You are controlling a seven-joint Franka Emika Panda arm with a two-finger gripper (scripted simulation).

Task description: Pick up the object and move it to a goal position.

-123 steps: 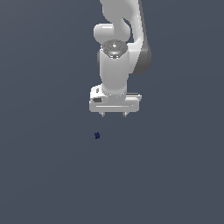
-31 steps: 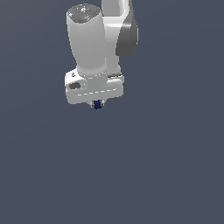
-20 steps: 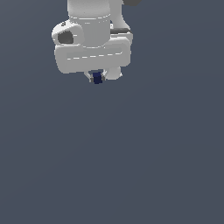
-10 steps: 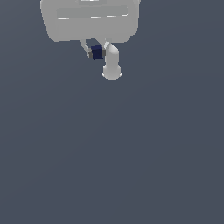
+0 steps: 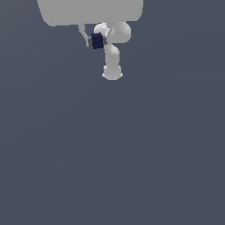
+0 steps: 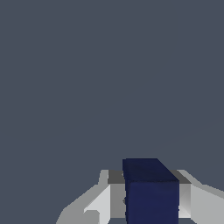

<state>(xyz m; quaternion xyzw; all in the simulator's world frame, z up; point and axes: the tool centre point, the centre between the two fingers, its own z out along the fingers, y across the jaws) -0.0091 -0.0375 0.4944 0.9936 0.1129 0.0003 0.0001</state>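
Note:
The object, a small dark navy cube (image 5: 97, 41), hangs high near the top of the exterior view, pinched between two grey pads. My white gripper (image 5: 97, 41) is shut on it, and the wide white hand fills the top edge above. In the wrist view the cube (image 6: 151, 190) looms large and close, with a grey pad and pale finger (image 6: 114, 197) on one side and another finger (image 6: 197, 201) on the other. Both pads press against the cube's side faces.
White arm links (image 5: 112, 57) show behind and below the cube in the exterior view. Beneath everything lies a flat, uniform dark grey floor (image 5: 112, 154) with no other objects in sight.
The gripper with the cube has kept rising and coming closer to the exterior camera; the hand now fills more of the top edge. The grip on the cube is unchanged.

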